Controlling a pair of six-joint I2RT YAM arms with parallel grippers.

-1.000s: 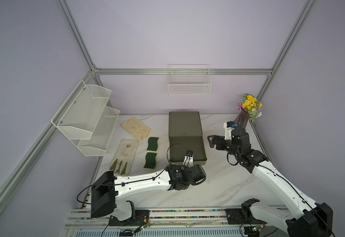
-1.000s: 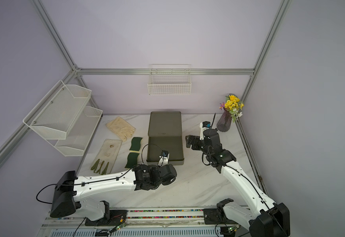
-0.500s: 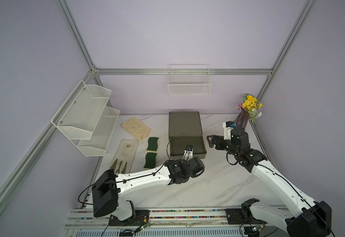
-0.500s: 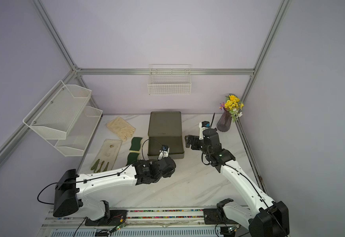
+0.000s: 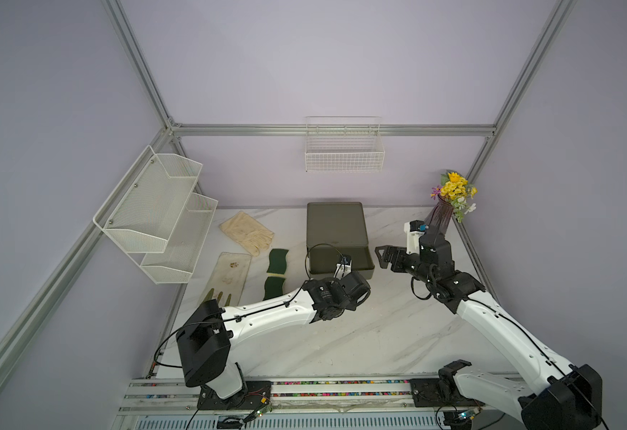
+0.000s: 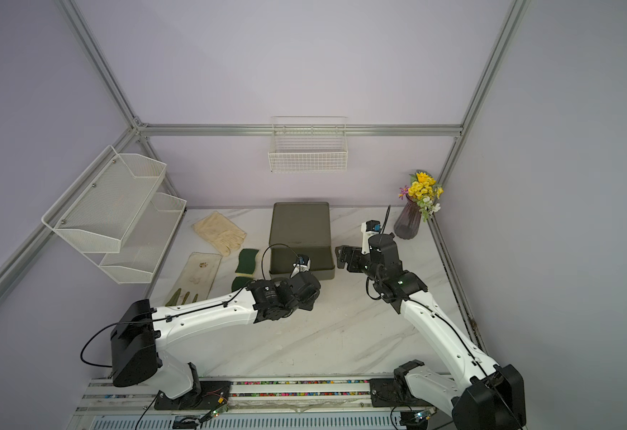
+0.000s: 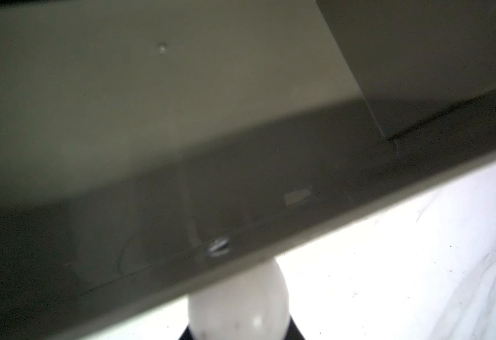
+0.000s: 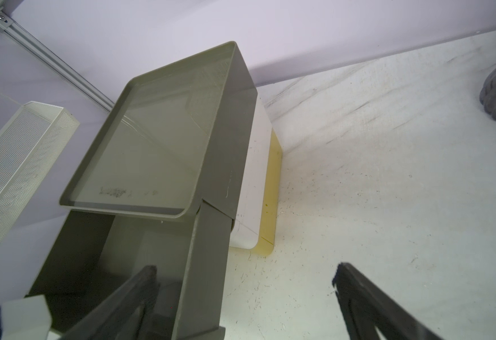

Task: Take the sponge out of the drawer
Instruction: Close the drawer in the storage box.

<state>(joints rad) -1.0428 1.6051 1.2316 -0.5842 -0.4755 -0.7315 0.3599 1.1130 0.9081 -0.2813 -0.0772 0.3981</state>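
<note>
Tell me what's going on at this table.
The left end effector is shut on the white knob of the olive drawer, which stands partly pulled out of its cabinet. The right end effector hangs open beside the drawer and holds nothing. Green sponges lie on the table beside the cabinet, on the left arm's side. No sponge shows in the part of the drawer that can be seen.

Lilac walls — aluminium frame — white marble tabletop.
</note>
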